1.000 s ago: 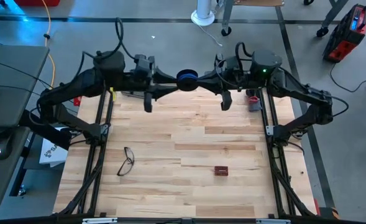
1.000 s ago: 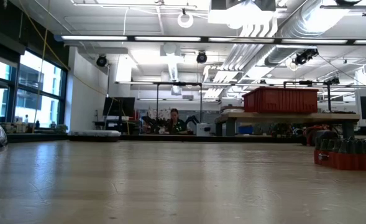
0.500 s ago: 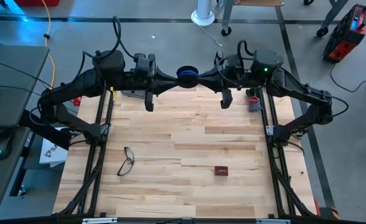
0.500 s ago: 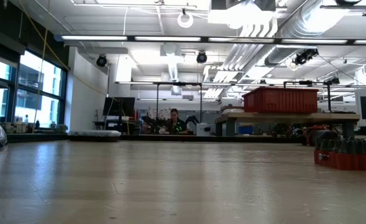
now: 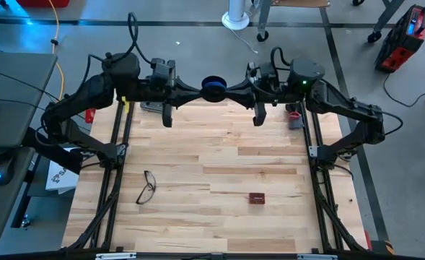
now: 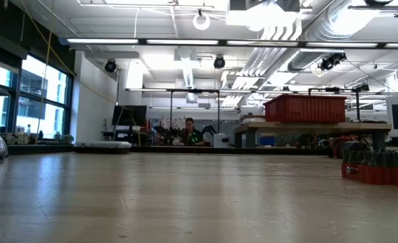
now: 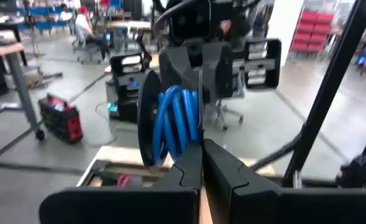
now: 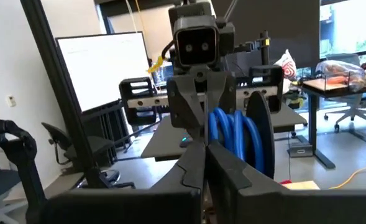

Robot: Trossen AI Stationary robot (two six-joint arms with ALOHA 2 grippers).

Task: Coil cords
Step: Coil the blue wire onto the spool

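Table: pale wood planks [image 5: 219,144], smooth; eyeglasses [image 5: 146,186] near left edge, small red block [image 5: 256,197] toward front edge.
Cords: blue cable wound in a round coil [image 5: 213,88], glossy ribbed turns on a dark disc, held in the air above the far edge, midway between both arms.
Left gripper [image 5: 200,90]: closed on the coil's left side.
Right gripper [image 5: 229,89]: closed on the coil's right side.
Risk: slick round turns likely to slip or unwind if either pinch loosens or the arms pull apart.
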